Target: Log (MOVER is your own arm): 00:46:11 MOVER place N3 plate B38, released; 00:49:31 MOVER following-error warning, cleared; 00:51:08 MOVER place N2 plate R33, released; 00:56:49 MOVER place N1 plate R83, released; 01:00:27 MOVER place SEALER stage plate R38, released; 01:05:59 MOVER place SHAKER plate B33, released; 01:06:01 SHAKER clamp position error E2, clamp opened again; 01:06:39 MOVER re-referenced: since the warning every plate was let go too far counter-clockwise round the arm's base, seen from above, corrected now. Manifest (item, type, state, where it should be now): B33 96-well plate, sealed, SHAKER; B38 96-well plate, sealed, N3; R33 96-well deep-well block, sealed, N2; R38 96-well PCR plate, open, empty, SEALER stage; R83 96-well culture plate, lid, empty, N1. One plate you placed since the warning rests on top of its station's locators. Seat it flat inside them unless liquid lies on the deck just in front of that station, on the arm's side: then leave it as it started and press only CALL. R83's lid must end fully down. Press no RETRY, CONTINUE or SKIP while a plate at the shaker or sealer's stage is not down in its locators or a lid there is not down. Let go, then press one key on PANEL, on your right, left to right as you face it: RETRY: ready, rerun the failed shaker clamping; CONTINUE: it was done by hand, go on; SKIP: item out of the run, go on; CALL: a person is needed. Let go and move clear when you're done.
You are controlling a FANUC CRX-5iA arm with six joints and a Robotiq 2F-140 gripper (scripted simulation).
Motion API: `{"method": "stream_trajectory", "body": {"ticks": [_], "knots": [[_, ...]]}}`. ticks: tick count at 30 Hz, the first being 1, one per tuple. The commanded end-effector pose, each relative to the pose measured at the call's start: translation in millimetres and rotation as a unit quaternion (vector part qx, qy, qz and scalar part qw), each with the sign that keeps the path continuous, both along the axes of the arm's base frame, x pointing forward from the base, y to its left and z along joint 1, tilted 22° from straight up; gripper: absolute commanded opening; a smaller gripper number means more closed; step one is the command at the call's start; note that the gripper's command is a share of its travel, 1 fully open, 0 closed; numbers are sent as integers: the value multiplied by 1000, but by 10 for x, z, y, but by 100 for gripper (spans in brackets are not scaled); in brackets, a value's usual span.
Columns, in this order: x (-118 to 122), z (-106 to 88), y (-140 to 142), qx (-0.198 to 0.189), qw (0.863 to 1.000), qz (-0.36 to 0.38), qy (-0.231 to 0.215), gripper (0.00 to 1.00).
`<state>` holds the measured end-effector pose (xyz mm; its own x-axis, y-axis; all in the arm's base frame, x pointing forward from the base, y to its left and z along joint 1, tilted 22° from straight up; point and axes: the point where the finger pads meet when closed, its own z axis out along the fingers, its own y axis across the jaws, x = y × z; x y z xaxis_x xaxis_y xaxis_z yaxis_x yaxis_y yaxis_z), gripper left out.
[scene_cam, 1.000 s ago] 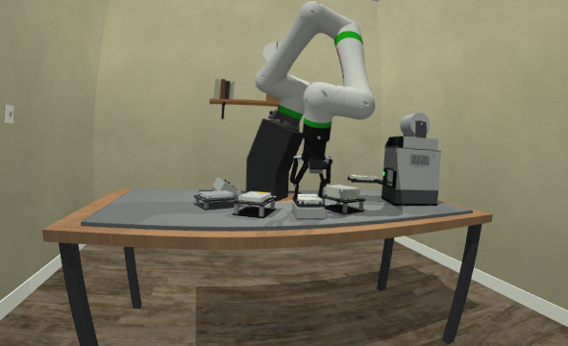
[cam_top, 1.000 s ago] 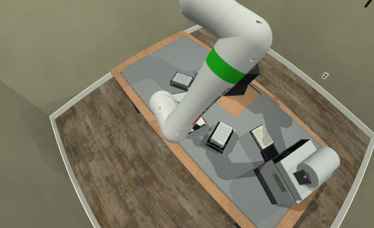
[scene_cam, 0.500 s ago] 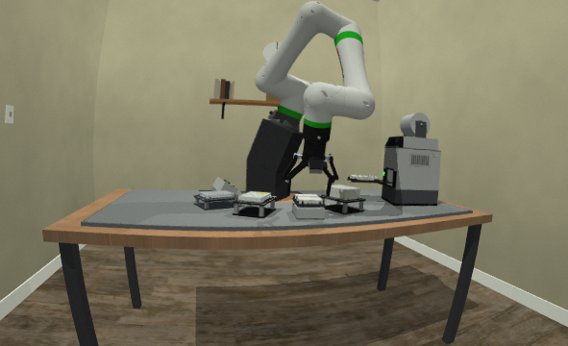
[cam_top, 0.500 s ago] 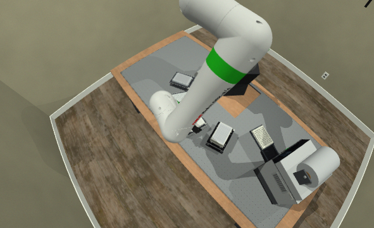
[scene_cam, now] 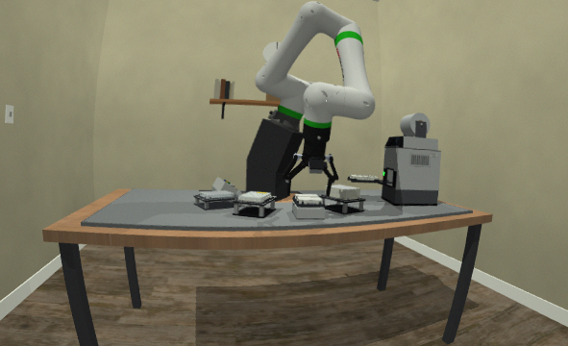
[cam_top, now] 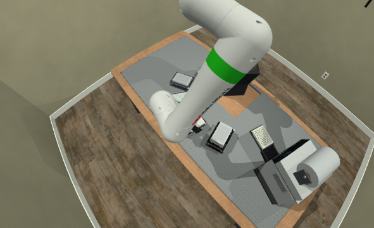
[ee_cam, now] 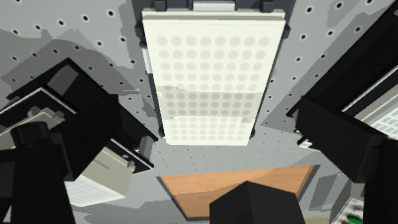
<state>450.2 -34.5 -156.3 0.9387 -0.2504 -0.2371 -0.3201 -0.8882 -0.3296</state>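
Wrist view: gripper [ee_cam: 200, 150] spread wide, holding nothing, straddling the sealed 96-well plate [ee_cam: 212, 75] on the shaker; a crooked lift-off could clip and unseat it.

The table [scene_cam: 264, 237] has a smooth, satiny wooden edge and matt dark legs. On it lies a matt grey perforated deck mat [cam_top: 237, 177]. The arm [cam_top: 205, 92] wears glossy white shells with a green band. The 96-well plate [ee_cam: 212, 75] looks like matt off-white plastic. Floor planks [cam_top: 111, 177] show rough, weathered wood grain.
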Motion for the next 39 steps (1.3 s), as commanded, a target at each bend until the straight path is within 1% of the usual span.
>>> {"method": "stream_trajectory", "body": {"ticks": [1, 15, 39], "knots": [[4, 5, -4, 0, 1000, 0, -1, 100], [4, 6, -2, 0, 1000, 0, -1, 100], [-101, 345, -93, 0, 1000, 0, -1, 100]]}}
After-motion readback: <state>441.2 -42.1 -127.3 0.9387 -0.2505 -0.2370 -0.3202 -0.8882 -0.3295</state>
